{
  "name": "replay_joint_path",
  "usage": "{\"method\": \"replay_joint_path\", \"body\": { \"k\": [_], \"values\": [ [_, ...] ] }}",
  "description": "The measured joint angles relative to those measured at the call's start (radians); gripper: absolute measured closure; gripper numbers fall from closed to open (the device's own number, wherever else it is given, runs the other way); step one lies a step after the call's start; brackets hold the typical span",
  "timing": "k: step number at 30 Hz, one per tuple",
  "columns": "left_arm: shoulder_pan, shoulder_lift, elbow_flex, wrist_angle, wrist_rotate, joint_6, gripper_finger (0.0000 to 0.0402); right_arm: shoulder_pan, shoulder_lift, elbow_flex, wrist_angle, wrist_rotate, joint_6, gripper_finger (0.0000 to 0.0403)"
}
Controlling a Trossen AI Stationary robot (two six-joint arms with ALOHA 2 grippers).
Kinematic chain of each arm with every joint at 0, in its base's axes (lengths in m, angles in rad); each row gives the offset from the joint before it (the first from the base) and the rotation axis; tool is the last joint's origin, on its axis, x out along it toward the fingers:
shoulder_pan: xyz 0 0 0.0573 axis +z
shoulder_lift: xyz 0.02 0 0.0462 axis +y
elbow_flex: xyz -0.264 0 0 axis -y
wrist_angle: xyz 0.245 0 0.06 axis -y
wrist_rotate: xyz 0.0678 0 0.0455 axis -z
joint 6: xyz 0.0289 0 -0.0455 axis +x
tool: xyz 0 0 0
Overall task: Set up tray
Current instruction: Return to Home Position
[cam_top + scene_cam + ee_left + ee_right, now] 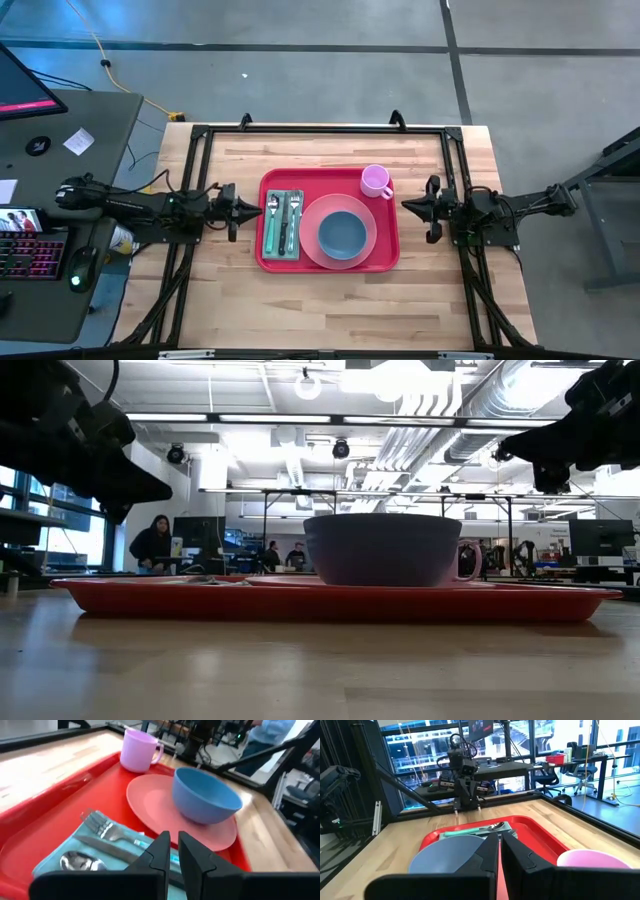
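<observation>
High view: tray (330, 180) mid-frame on bench (330, 310), loaded with napkin (282, 250), cutlery (290, 215), plate (308, 235), bowl (342, 234) and mug (375, 181). Left gripper (243, 209) sits frame-left of it, right gripper (410, 205) frame-right. Both jaws narrow, empty. Setup looks finished; only parking arms left.

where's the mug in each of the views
High view: mug at the tray's top right corner.
Low view: mostly hidden behind the bowl; its handle shows at the bowl's right.
Left wrist view: in the tray corner beyond the plate.
Right wrist view: only its rim shows, nearest the camera.
Shared landmark: the blue bowl, next to the mug.
</observation>
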Motion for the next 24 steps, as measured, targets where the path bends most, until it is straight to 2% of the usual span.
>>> {"method": "replay_joint_path", "body": {
  "k": [24],
  "values": [
    [0.000,0.000,-0.002,-0.048,0.004,-0.014,0.0328,0.000,0.000,0.000,0.000,0.000,0.000,0.0402]
  ]
}}
